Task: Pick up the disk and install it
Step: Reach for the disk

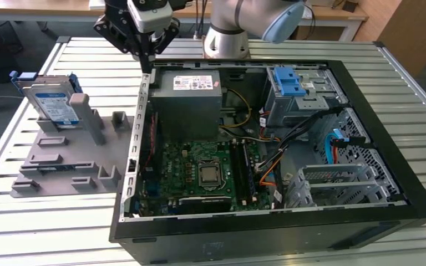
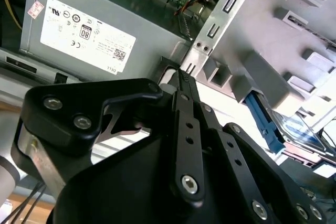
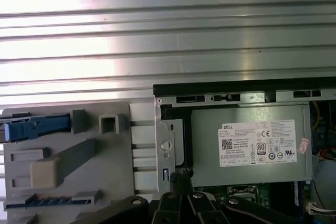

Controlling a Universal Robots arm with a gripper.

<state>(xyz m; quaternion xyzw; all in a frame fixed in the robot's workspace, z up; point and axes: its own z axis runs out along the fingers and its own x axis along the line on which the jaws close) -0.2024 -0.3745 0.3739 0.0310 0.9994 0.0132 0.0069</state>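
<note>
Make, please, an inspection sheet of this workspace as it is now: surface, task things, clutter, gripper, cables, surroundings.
Surface: a slatted metal table carries a grey fixture tray and an open computer case.
Job's things: the disk stands upright in the tray, at the exterior view's left, outside the case and not held.
Clutter: nothing seen.
Grippers: the gripper hangs shut and empty over the case's edge beside the power supply, apart from the disk.
Cables: bundled wires and a blue cable lie inside the case.
Surroundings: the arm's base stands behind the case, with wooden furniture beyond it.
</note>
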